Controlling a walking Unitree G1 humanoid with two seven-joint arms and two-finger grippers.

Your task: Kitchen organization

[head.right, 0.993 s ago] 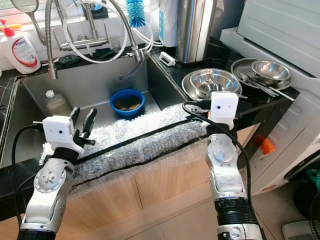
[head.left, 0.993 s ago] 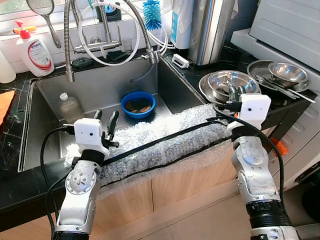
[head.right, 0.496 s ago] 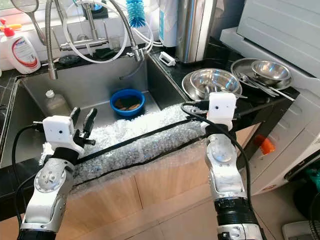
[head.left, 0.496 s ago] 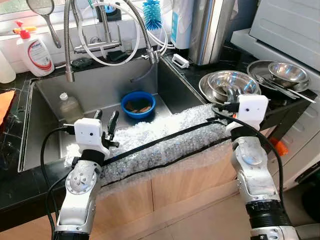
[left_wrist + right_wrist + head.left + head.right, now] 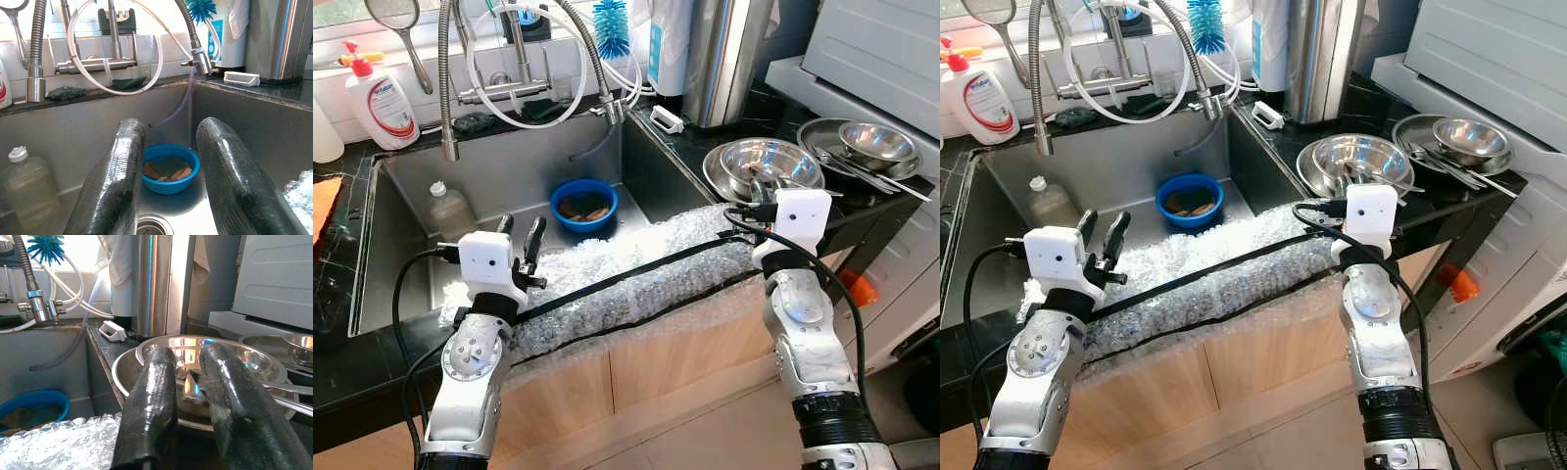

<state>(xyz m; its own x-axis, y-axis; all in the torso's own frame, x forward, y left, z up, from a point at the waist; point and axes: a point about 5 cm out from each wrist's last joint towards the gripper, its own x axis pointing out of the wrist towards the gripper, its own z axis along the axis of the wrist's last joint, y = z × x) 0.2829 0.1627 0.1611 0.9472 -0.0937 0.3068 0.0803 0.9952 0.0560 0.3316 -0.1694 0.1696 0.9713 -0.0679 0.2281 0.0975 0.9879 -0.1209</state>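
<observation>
While both arms rest on the bubble-wrap sheet [image 5: 636, 279] draped over the sink's front edge:
Left gripper [image 5: 166, 166]: fingers apart, empty; round blue plastic bowl [image 5: 170, 169] lies ahead in the steel sink [image 5: 499, 176];
Right gripper [image 5: 188, 396]: fingers parted, empty; wide shiny steel bowl [image 5: 215, 355] just ahead.

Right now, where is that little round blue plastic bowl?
The round blue plastic bowl sits on the floor of the steel sink, toward its back right corner, beyond the left end effector.
</observation>
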